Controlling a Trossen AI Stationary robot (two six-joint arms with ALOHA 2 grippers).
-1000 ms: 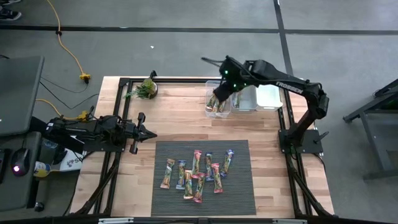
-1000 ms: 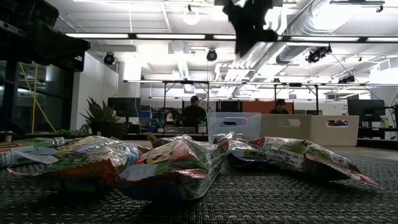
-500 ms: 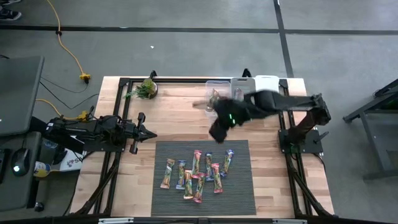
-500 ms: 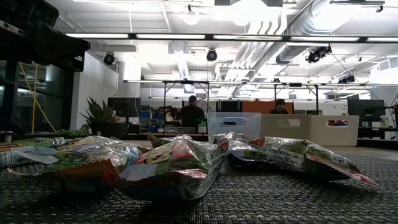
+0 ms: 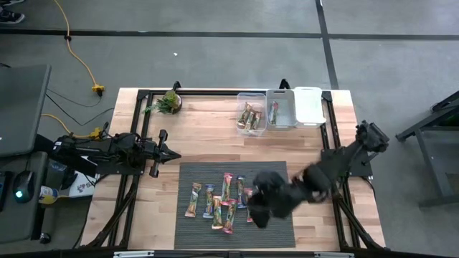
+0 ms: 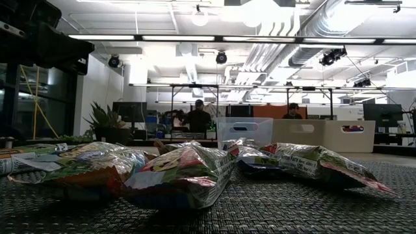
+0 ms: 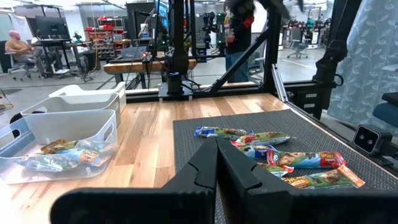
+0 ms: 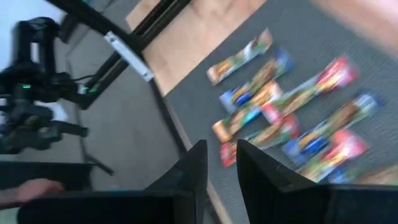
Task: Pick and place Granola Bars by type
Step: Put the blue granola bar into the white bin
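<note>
The right end effector hangs over the dark mat, fingers slightly parted and grasping nothing visible. Just beside it on the mat lie the loose Granola Bars; more sit in the clear bins beyond the mat. The left end effector, clenched, waits beside the mat on the desk.

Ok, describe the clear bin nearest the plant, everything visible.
The clear bin is a see-through plastic tub with an open top and a handle cutout in its end wall. It sits upright on the wooden table, first in a row beside a second bin. Several granola bars lie loose inside. Nothing grips it.
</note>
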